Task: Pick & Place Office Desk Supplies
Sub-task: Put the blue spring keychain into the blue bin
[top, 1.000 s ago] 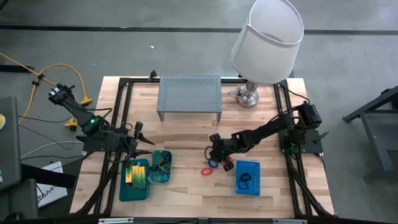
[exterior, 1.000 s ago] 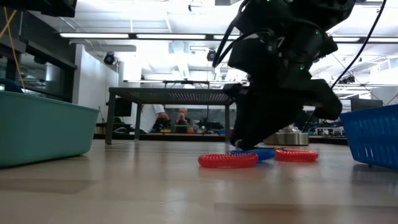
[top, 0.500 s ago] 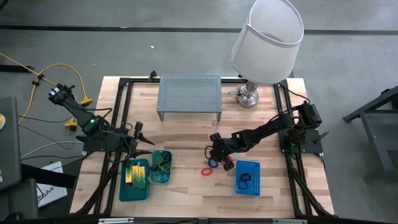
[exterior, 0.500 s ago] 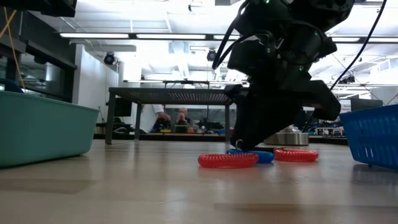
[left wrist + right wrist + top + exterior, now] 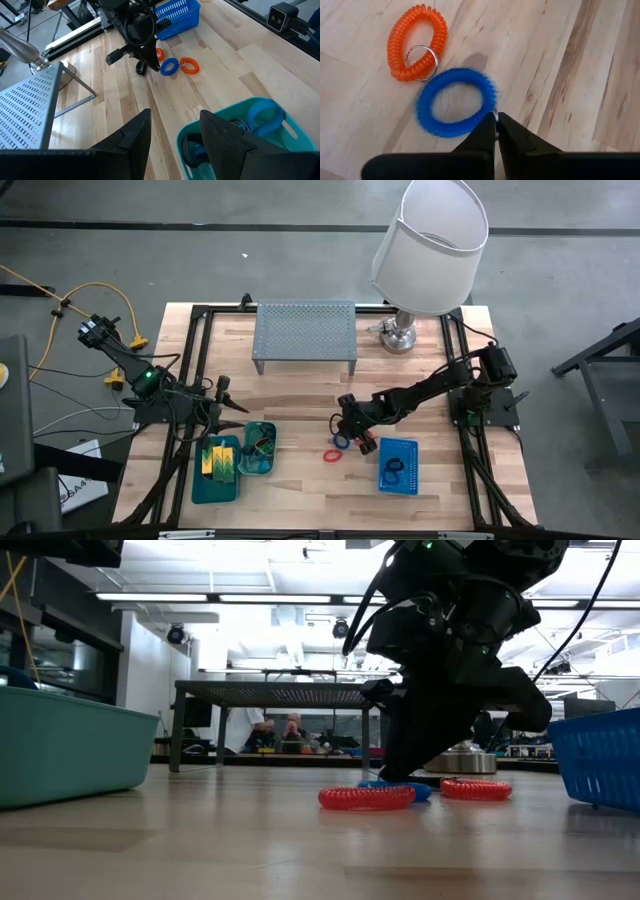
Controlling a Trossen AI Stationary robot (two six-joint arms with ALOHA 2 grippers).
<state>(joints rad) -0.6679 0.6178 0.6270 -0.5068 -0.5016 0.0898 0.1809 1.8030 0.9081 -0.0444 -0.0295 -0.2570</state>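
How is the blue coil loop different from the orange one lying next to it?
The blue coil loop is held by its metal key ring in the right gripper; the orange coil loop lies free. The orange one carries a metal key ring; so does the blue one. Both are spiral loops on the table.

Bright, even light falls from long ceiling strip lights [image 5: 300, 597], which glare white in the level view. The wooden table [image 5: 300, 395] is evenly lit, with only soft, faint shadows. At table height the near boards blur and the right arm [image 5: 450, 650] is a dark silhouette. Close up, the blue coil band [image 5: 455, 102] shows slight motion blur.
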